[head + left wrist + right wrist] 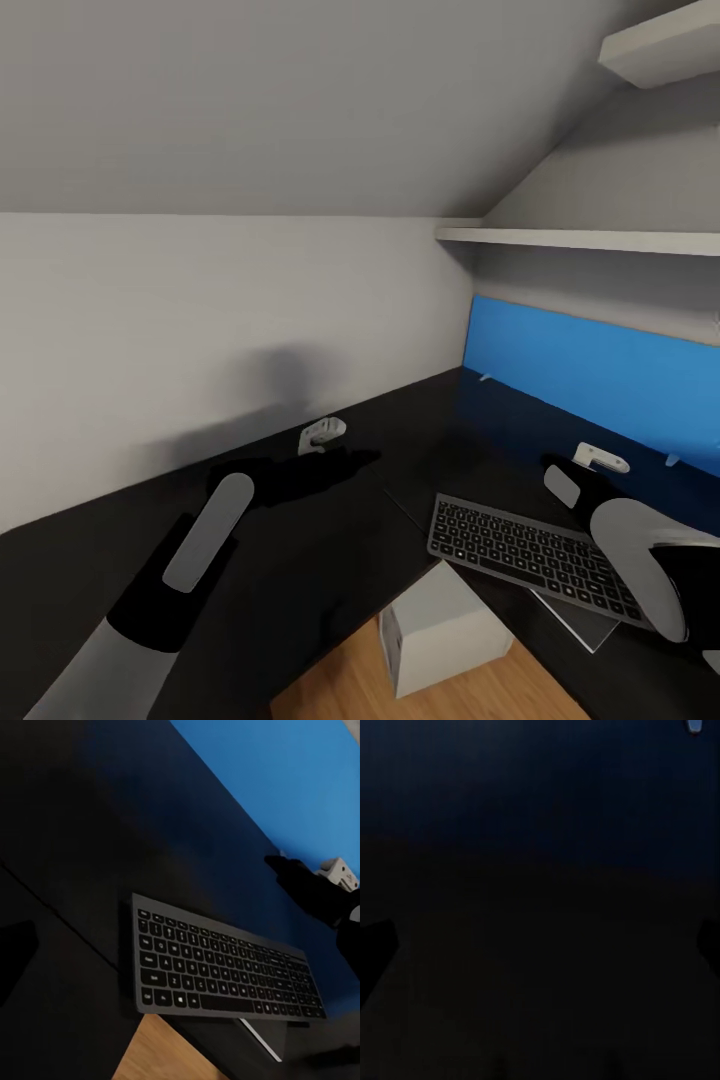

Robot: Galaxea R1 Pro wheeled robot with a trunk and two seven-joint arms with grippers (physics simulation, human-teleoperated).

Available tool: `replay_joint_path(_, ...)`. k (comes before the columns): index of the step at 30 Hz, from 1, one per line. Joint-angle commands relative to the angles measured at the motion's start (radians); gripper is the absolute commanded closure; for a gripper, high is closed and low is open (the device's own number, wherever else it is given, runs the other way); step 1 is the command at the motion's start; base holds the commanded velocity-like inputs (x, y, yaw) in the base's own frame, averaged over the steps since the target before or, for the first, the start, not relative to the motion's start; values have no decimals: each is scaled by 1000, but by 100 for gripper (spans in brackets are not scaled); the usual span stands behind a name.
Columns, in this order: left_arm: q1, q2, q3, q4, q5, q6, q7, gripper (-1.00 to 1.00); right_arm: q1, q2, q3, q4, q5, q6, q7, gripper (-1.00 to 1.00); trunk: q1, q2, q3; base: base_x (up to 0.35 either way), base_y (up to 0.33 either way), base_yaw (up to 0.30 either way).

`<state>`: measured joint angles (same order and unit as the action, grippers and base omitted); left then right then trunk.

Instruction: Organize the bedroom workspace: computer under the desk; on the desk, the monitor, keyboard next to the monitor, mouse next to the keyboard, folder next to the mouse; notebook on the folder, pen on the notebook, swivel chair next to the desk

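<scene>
Sloped grey walls meet the matte black table (330, 520) and its blue back panel (600, 385). The slim silver-framed keyboard (530, 555) overhangs the table's front edge above the grey computer (440, 625); nudge it fully inboard. I cannot tell how either gripper's fingers stand.

Keyboard (525, 555) on desk (330, 540) (black top)
</scene>
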<state>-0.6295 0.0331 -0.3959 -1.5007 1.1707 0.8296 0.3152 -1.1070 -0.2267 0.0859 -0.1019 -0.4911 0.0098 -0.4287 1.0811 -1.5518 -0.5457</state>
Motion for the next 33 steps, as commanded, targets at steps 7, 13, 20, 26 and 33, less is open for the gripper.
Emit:
replay_joint_path(7,-1,1,-1,-1,9,0,10,-100,-1,0,8,-1,-9,3,-4,-100,0,-1,-1,0,-5,0)
replay_joint_path(13,-1,1,-1,-2,9,0,9,-100,-1,-2,4,-1,-10,36,-3,-100,0,-1,-1,0,0,0)
replay_joint_path(20,-1,2,0,-7,9,0,5,-100,-1,-8,-9,-1,-42,114,0,-100,0,-1,-1,0,0,0)
replay_joint_path(26,-1,5,4,-33,12,1,2,-100,-1,-23,-16,-2,-91,156,1,-100,0,-1,-1,0,0,0)
replay_joint_path(33,-1,7,5,-48,15,2,4,-100,-1,-40,-19,-2,-110,178,6,-100,4,-8,-4,0,0,0)
